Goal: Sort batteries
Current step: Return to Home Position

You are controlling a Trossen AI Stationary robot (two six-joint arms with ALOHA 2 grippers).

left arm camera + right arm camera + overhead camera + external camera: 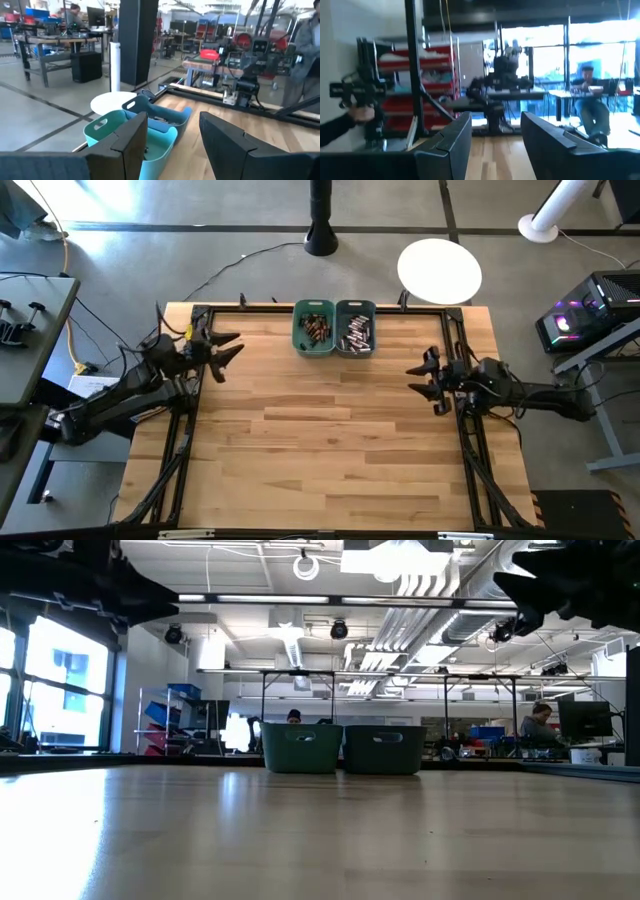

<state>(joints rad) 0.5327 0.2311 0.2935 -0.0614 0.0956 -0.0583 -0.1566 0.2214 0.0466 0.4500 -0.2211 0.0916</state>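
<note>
Two bins stand side by side at the table's far edge: a green bin [313, 328] with copper-brown and dark batteries [316, 330] in it, and a blue-grey bin [355, 328] with silvery batteries [358, 333]. My left gripper [228, 350] hangs open above the table's far left part, left of the bins, pointing level toward them; its wrist view shows the green bin [107, 131] and the blue-grey bin [167, 117] ahead. My right gripper [424, 380] hangs open above the table's right edge, pointing toward the left. Both grippers have nothing between their fingers.
Black frame rails [190, 420] run along the table's left and right edges under the arms. A white round disc [440, 268] and a black post [320, 220] stand on the floor beyond the far edge. Bare wood [330, 440] lies between the arms. A person [590, 95] sits far off.
</note>
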